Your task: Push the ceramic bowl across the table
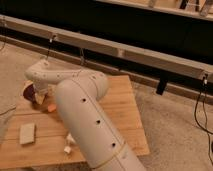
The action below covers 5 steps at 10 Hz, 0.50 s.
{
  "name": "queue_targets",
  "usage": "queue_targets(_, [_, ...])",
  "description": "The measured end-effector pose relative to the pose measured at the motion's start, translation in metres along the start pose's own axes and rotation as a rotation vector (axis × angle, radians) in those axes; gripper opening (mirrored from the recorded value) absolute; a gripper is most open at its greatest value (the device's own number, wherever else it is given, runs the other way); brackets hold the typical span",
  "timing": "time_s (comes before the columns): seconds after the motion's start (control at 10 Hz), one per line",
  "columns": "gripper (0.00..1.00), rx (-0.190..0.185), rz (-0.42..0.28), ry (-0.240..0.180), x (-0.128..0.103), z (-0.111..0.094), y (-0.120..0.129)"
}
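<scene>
The tool [40, 97] sits at the counter's [125, 117] far left corner, ceramic bowl [27, 91] just beside it toward the left edge (tool apart or together? can't tell).

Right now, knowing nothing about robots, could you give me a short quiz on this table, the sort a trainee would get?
1. True or false: the gripper is close by the bowl, near the far left corner of the table.
2. What colour is the small thing lying just right of the bowl? A) orange B) blue C) green
3. Fill in: the flat beige ___ lies by itself toward the table's front left.

Key
1. True.
2. A.
3. Sponge.
</scene>
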Motion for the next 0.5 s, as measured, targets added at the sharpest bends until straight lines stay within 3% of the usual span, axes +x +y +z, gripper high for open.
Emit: queue_targets(0.5, [0.65, -0.003, -0.038, 0.008, -0.018, 0.013, 0.001])
